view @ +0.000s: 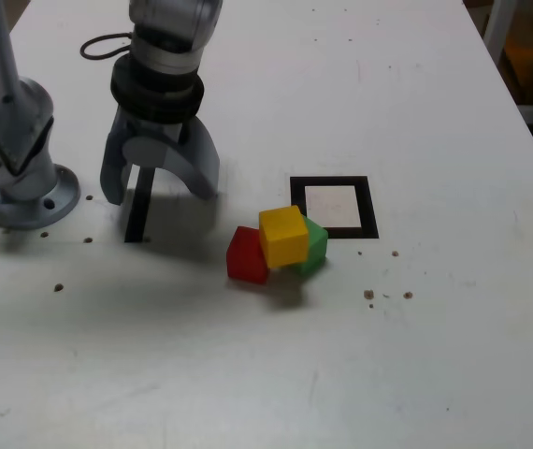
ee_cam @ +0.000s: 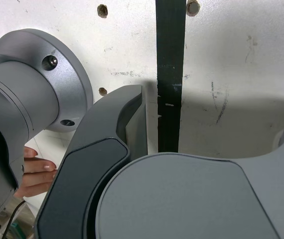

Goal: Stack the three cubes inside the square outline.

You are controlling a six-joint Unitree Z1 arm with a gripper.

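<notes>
From the exterior view's left, the arm's grey base (view: 23,178) is seen first, then the gripper (view: 159,192), its jaws spread wide and empty over a narrow black strip (view: 136,220) on the white table (view: 435,355). Three cubes are counted, clustered touching: the red cube (view: 246,255), the yellow cube (view: 283,236) tilted atop, and the green cube (view: 313,245). One square outline (view: 334,207) lies at their 1 o'clock, unoccupied; a person's fingers (ee_cam: 35,172) are seen in the wrist view, and no writing can be read.

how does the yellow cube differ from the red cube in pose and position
The small solid yellow cube sits raised and tilted, propped on its neighbours, while the small solid red cube rests low on the white table. The yellow cube touches both the red cube and the green cube; the red cube lies farthest towards the exterior view's left. Both look equal in size, and both lie outside the black square outline, untouched by the open claw.
</notes>
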